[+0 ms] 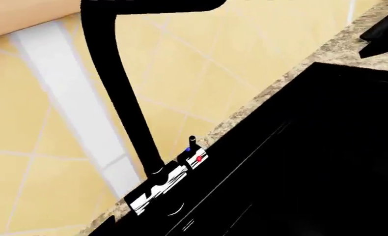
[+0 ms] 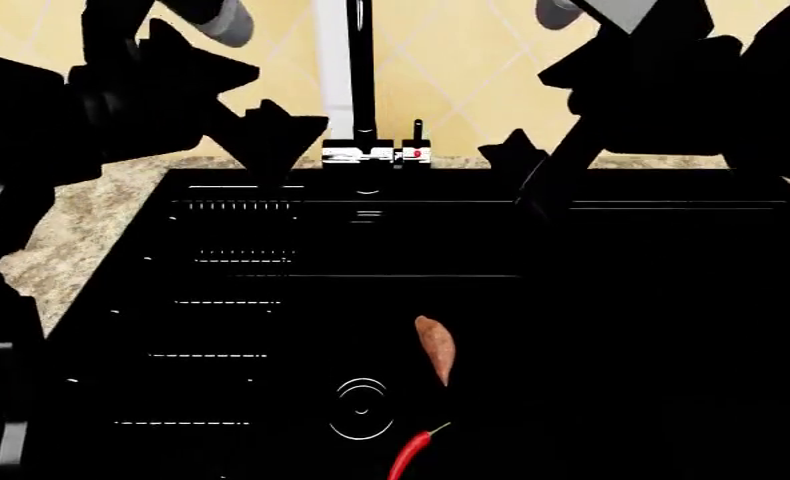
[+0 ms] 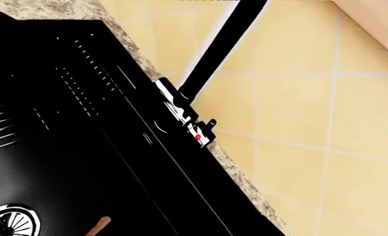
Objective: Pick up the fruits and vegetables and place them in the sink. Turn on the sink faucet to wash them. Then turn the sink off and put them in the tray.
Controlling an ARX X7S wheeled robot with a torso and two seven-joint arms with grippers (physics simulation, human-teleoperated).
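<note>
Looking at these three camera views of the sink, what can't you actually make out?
- Both grippers: black silhouettes in the head view, absent from the wrist views except the right one's fingers at the left wrist view's edge; open or shut unclear.
- Chili pepper: tip cut off by the head view's bottom edge.
- Faucet spout: cut off by every view's top edge.
- Tray: in no view.
- Running water: none discernible against the black sink.

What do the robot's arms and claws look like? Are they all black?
Mostly, yes. In the head view both arms are black, blocky and jagged-edged, nearly plain silhouettes. The left gripper and right gripper end in pointed black tips. Each arm has a rounded grey part near the top of the picture. No cables or markings show.
</note>
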